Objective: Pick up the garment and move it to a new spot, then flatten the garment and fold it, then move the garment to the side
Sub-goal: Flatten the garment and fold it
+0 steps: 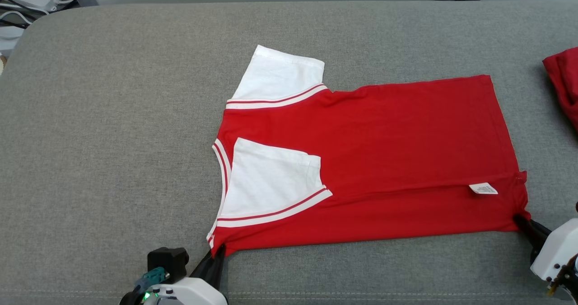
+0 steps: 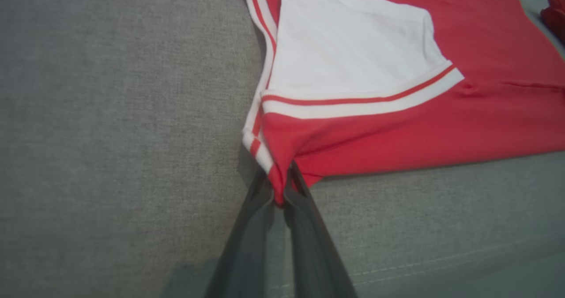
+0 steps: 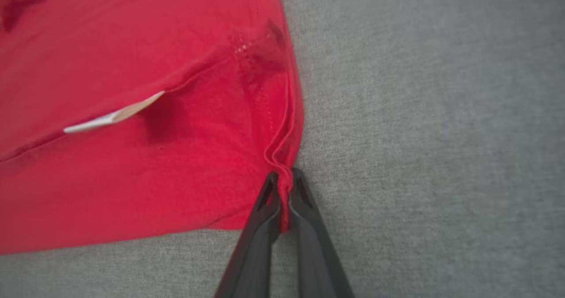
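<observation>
The red short-sleeved shirt with white sleeves and striped trim (image 1: 384,151) lies spread across the middle of the grey fabric-covered surface (image 1: 113,138), its long side parallel to the near edge. One white sleeve (image 1: 271,178) is folded onto the body and the other (image 1: 280,77) points toward the far edge. The left gripper (image 1: 219,251) has its jaws closed tight on the shoulder corner nearest the near edge, and the right gripper (image 1: 519,219) has its jaws pinched on the hem corner toward the right edge. Each hold takes only a thin bite of cloth, so a quick lift could pull a corner free. Uneven travel of the two arms would likely skew the fold, and the folded sleeve may slide out. A crumpled red cloth (image 1: 564,83) at the right edge sits close enough to be snagged.
</observation>
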